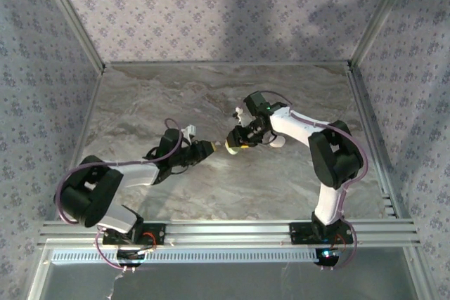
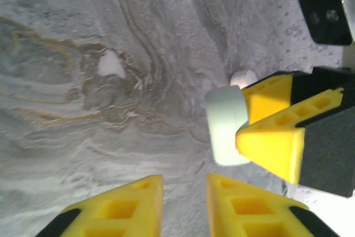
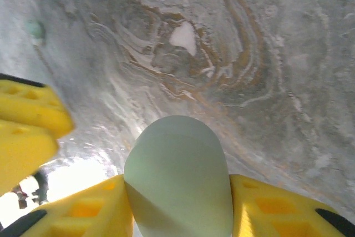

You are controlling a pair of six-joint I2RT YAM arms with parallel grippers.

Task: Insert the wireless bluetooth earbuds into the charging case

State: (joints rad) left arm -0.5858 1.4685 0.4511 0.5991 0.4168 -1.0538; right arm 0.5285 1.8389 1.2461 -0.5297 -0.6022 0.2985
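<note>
Clamping the white charging case (image 3: 177, 159) firmly between the yellow fingers of the right gripper (image 3: 177, 203), close over the marble table (image 1: 140, 103). Hovering the left gripper (image 2: 183, 184) just beside it, fingers standing only slightly apart and carrying nothing visible. Judging the step in hand as presenting the case for loading, and so keeping the right grip steady and level. Also turning the opening toward the free arm, and bringing the left fingers in slowly to avoid nudging the smooth shell out of its hold. Searching for the wireless bluetooth earbuds: noting a tiny white piece (image 2: 243, 77) just behind the case in the left wrist view. Noting too a small white patch (image 2: 111, 64) on the table well apart from it, without managing to tell earbud from pale veining in either. Failing to make out whether the lid is open, whether the case is touching the table, or what is sitting inside, the lower shell being cut off in the right wrist view.
</note>
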